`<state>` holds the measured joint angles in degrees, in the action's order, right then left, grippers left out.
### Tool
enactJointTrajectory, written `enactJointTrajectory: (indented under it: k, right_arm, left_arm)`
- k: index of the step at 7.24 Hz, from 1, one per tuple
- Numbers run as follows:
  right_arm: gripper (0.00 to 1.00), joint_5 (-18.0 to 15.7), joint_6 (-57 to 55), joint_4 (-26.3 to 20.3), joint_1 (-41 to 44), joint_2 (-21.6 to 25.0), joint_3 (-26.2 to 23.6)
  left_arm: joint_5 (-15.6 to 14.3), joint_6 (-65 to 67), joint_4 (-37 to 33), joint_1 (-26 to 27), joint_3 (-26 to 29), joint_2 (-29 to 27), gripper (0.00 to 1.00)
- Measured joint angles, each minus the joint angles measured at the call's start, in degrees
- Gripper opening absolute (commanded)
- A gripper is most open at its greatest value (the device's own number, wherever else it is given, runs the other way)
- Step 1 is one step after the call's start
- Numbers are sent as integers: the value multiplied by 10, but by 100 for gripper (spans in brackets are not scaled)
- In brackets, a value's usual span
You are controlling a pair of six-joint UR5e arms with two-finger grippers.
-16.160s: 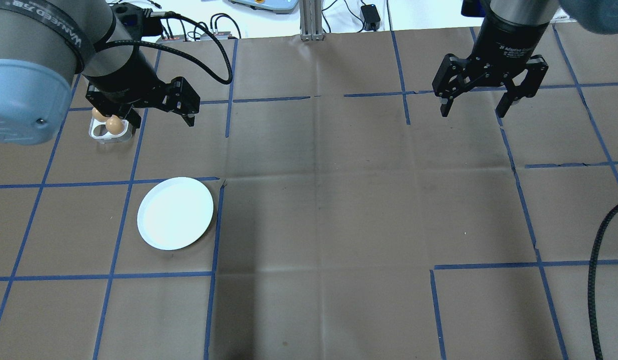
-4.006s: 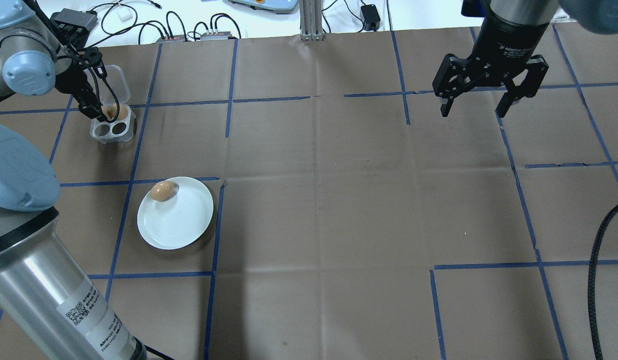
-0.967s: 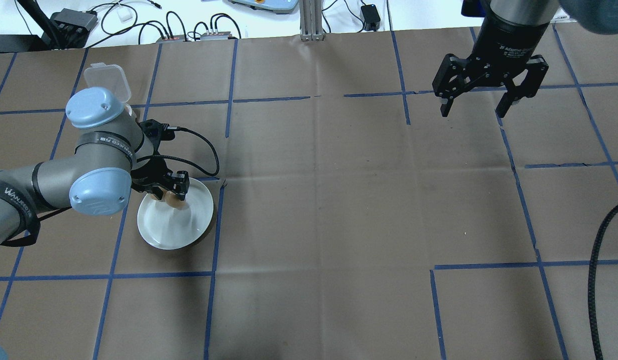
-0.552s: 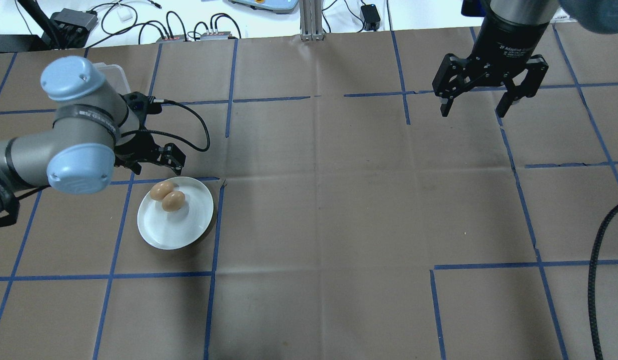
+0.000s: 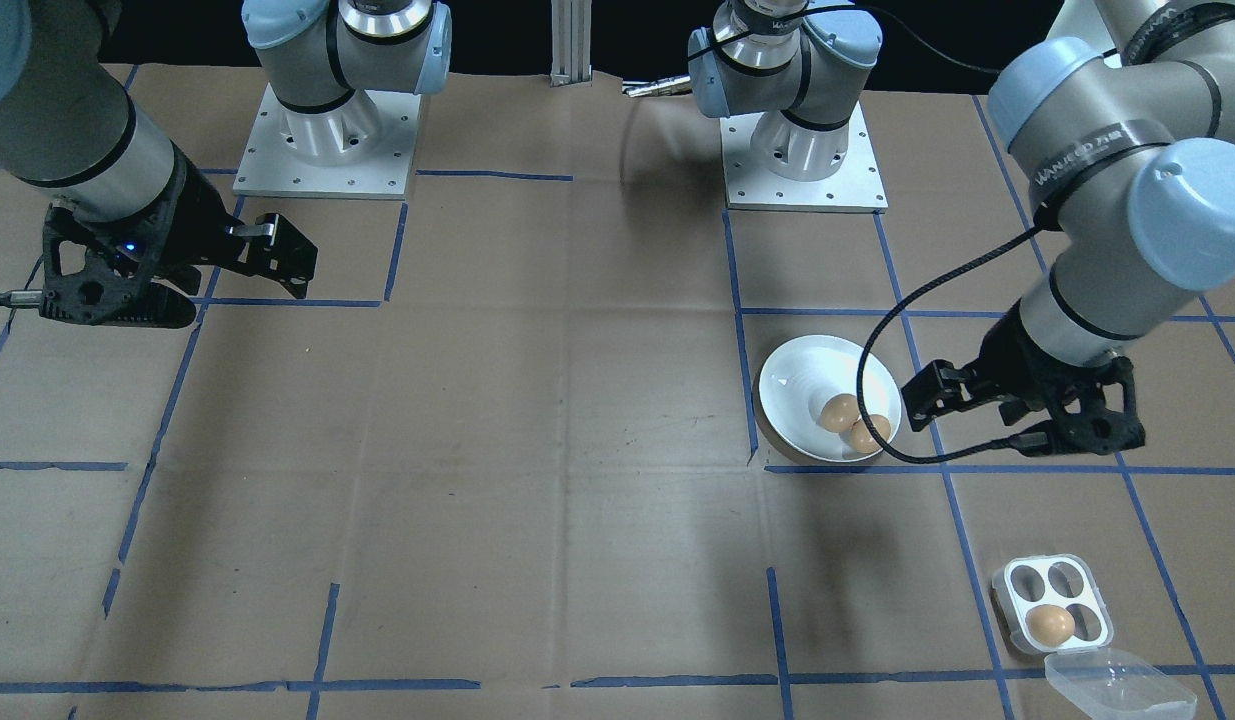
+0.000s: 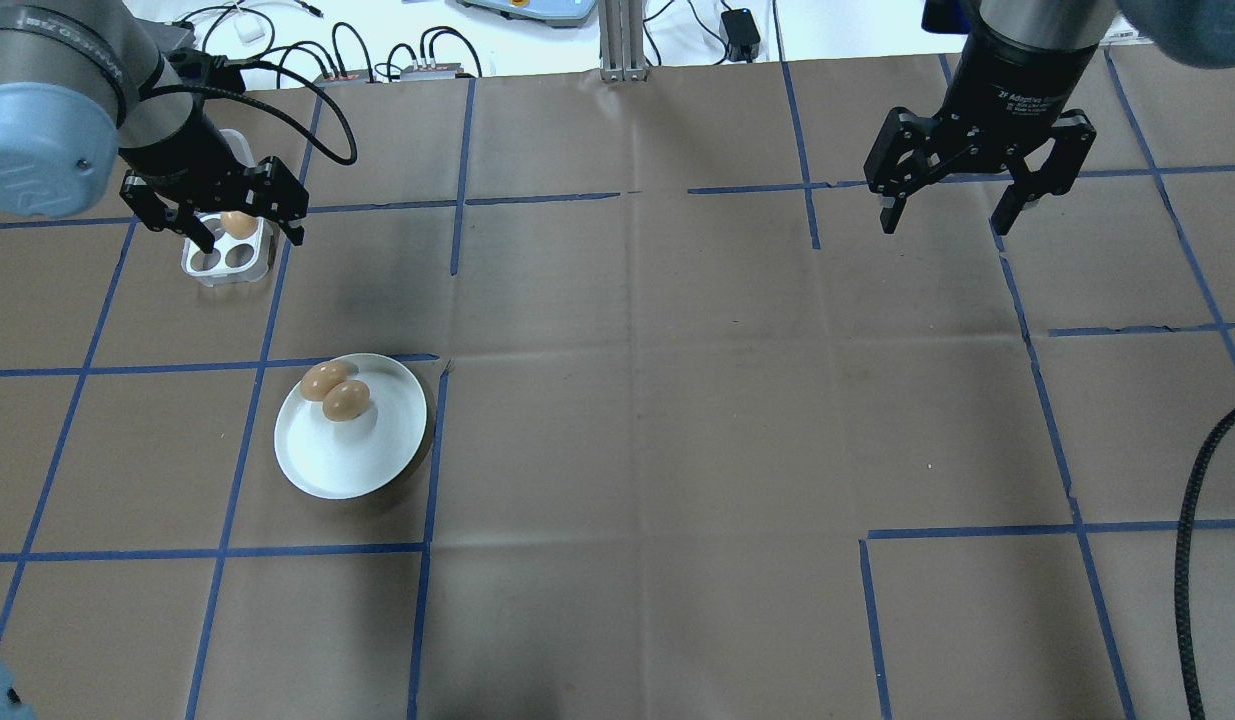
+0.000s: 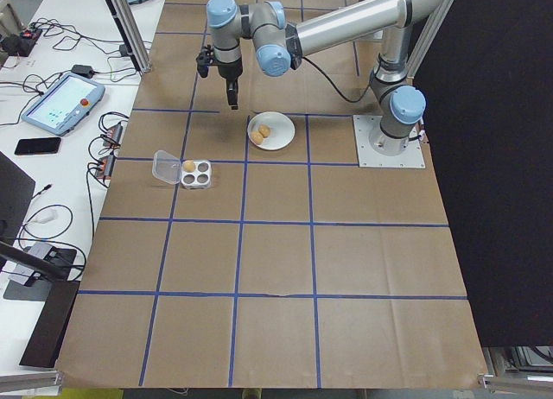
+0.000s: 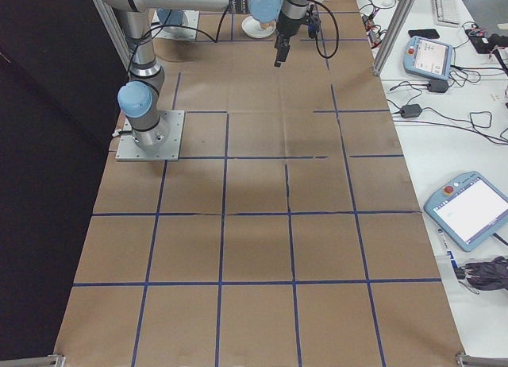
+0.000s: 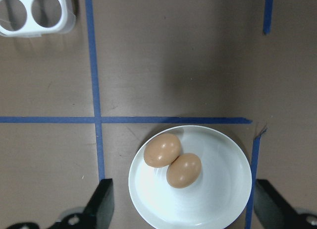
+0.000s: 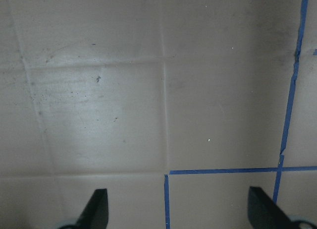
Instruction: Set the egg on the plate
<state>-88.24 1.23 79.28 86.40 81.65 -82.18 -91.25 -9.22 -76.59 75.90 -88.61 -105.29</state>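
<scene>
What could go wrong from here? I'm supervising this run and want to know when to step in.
1. The two eggs lie touching at the far side of the shallow plate; a third set down there could knock one over the rim.
2. The last egg sits in a light, white tray with its lid open; the open left gripper might drag or tip the tray when gripping.
3. Squeezing too hard could crack it.
</scene>
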Motion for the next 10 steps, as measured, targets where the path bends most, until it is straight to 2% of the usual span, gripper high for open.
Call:
enactJointTrajectory:
  k: [2,4,5,7,10]
  right_arm:
    - [100,0,0,0,0,0,0]
    - [100,0,0,0,0,0,0]
    - [100,0,0,0,0,0,0]
    - [100,0,0,0,0,0,0]
    - [100,0,0,0,0,0,0]
  left_arm:
    - [2,-16,0,-49,107,-85,100]
    - [3,-36,-1,-68,212,-182,99]
    - [3,-43,2,-71,237,-217,99]
    - [3,-55,10,-72,248,-261,99]
    - [3,-78,27,-74,239,-292,96]
